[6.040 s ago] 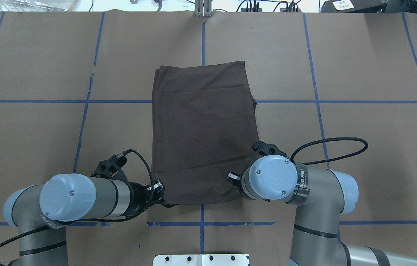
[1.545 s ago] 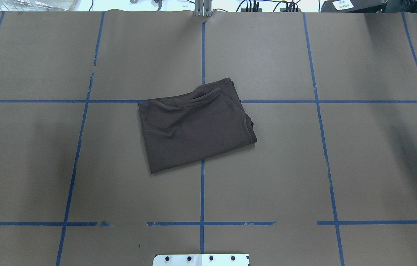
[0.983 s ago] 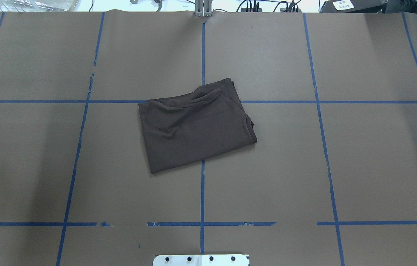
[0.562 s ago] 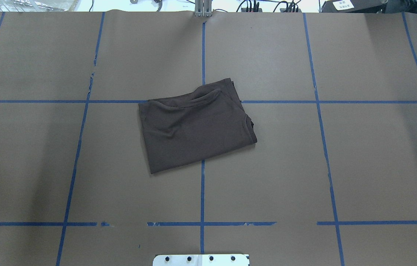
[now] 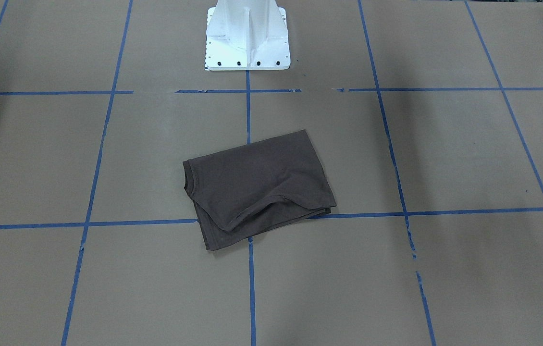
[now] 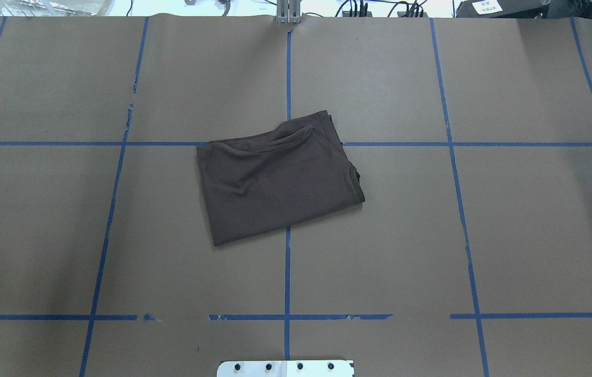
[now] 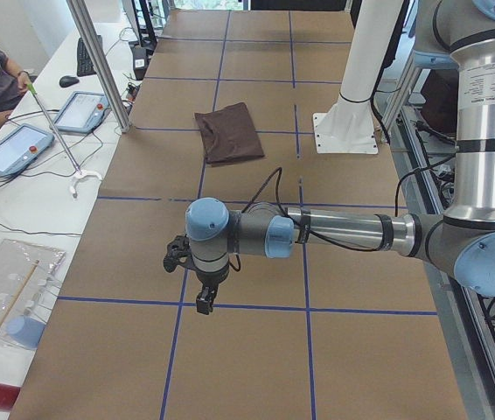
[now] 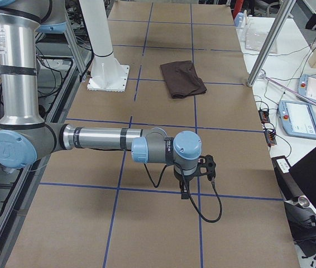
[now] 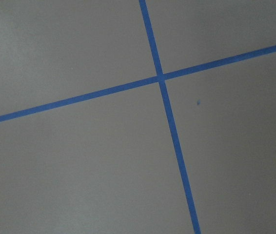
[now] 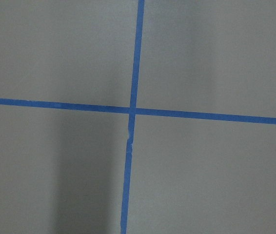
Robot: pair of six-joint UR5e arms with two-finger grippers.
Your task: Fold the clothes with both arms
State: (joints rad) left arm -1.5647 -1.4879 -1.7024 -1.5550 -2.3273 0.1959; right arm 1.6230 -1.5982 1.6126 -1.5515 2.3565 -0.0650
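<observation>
Trouble from here, as we see it, would mostly come from the cloth itself: the dark brown short-sleeved T-shirt (image 6: 277, 183) sits folded into a small packet in the middle of the brown paper-covered worktop (image 6: 511, 235), lying over a crossing of the blue tape lines (image 6: 287, 272) and a bit askew to them, with a loose ripple in the top layer along the edge farthest from the robot. We reckon the fold looks about done, but if a tidy-up is wanted, a pinch that catches only that puffy top layer would peel the packet open instead of moving it whole, and dark cloth on brown paper won't help with finding edges. Both arms sit well apart from the shirt, so any reach in is a long one. The silver-grey left arm (image 7: 344, 232) lies stretched out low and roughly level toward its own end of the worktop, wrist bent so the black left tool (image 7: 203, 302) points down near a tape line; the silver-grey right arm (image 8: 99, 138) mirrors that at the other end, black right tool (image 8: 183, 192) hanging down too. We only catch them from the side cameras, and the wrist views show just paper and tape, so we can't tell whether either tool is spread or pressed together; neither has the shirt, that much is plain.
</observation>
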